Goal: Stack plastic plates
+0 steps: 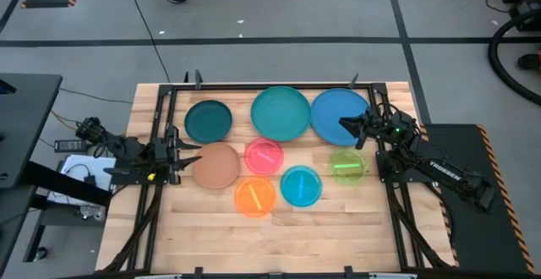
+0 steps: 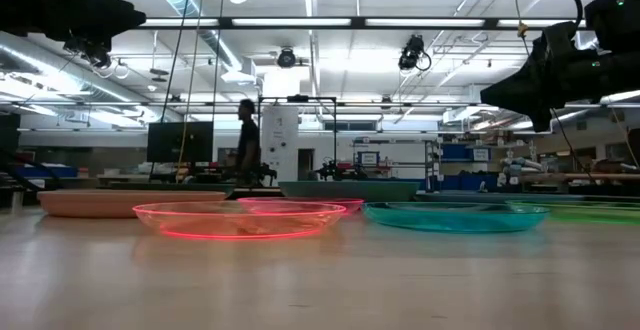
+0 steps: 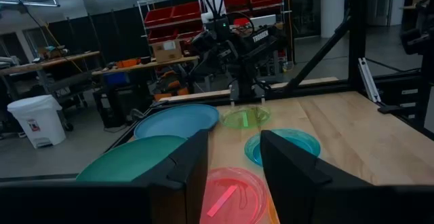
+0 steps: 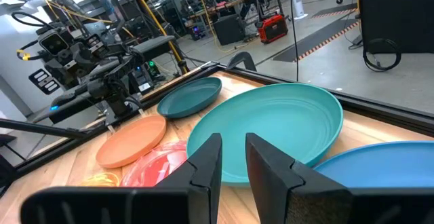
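Observation:
Several round plastic plates lie flat and apart on the wooden table. Along the far side are the dark-teal plate [image 1: 208, 120], the large teal plate [image 1: 280, 113] and the large blue plate [image 1: 338, 114]. Nearer are the brown plate [image 1: 217, 165], pink plate [image 1: 264, 156], orange plate [image 1: 255, 197], cyan plate [image 1: 301, 186] and green plate [image 1: 347, 166]. My left gripper [image 1: 191, 154] hangs open in the air at the brown plate's left edge, pointing right. My right gripper [image 1: 345, 127] hovers over the blue plate's near edge, pointing left, its fingers a narrow gap apart [image 4: 232, 159].
A black frame [image 1: 254, 85] runs round the table's far and side edges. Bare wood [image 1: 279, 241] lies along the near edge. In the low view both arms hang well above the plates [image 2: 240, 218]. A person [image 2: 245, 135] stands far off in the room.

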Tool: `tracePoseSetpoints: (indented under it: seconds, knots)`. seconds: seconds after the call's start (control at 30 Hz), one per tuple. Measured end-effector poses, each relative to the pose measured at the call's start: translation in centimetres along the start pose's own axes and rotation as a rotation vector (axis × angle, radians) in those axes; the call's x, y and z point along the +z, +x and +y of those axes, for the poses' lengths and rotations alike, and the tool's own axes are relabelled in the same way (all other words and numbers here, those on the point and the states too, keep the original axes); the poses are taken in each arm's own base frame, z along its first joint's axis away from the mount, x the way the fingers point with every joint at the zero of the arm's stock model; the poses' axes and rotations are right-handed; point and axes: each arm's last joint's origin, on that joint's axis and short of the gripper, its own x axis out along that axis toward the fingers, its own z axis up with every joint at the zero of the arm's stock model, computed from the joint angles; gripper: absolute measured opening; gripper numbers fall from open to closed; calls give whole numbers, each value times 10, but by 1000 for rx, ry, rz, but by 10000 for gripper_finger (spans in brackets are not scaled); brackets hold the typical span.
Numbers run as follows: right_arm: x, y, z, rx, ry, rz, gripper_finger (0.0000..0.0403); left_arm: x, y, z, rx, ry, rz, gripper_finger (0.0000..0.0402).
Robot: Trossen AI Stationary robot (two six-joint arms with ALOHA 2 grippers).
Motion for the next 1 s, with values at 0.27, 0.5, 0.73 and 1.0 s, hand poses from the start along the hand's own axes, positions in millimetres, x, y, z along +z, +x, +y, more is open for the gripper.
tracePoseSetpoints:
  seconds: [0.27, 0.5, 0.73, 1.0]
  knots:
    - [0, 0, 0, 0, 0, 0, 77, 5, 0, 1, 8, -42, -48, 142]
    - [0, 0, 0, 0, 0, 0, 77, 19, -2, 5, 15, -296, -176, 142]
    - [0, 0, 0, 0, 0, 0, 77, 22, -2, 6, 17, -317, -202, 142]
    - [10, -1, 2, -20, 48, -115, 77, 22, -2, 6, 10, -389, -205, 142]
